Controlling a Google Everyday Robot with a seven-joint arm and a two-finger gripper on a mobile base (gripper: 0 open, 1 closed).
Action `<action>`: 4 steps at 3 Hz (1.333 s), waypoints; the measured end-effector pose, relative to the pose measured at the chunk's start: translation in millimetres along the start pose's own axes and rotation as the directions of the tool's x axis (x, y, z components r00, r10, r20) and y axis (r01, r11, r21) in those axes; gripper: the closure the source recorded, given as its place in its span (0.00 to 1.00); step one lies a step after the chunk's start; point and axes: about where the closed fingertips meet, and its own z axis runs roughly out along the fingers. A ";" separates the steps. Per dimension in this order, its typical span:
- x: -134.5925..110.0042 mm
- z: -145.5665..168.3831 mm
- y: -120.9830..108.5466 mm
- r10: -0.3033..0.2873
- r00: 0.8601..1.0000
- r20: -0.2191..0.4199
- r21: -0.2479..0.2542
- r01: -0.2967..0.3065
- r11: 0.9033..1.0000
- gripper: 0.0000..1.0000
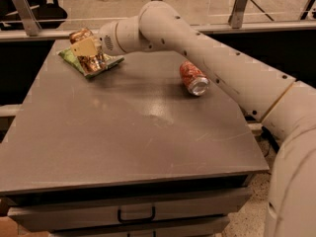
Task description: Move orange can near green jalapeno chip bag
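The orange can, coppery and mottled, is tilted over the green jalapeno chip bag at the table's far left corner. My gripper is at the can's middle, with a tan finger across it, and appears shut on it. The can's top end shows above the finger and its lower part overlaps the bag. I cannot tell whether the can rests on the bag or hangs just above it. My arm reaches in from the right.
A shorter red-orange can lies on its side at the right of the grey table. A railing with posts runs behind the table. A drawer handle shows below the front edge.
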 end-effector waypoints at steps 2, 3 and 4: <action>15.1 -9.3 -16.4 -0.159 0.984 0.085 -0.103 0.167 0.981 0.82; 24.7 -17.1 -21.1 -0.180 0.977 0.111 -0.126 0.194 0.973 0.59; 33.7 -20.9 -24.7 -0.173 0.977 0.126 -0.138 0.190 0.972 0.36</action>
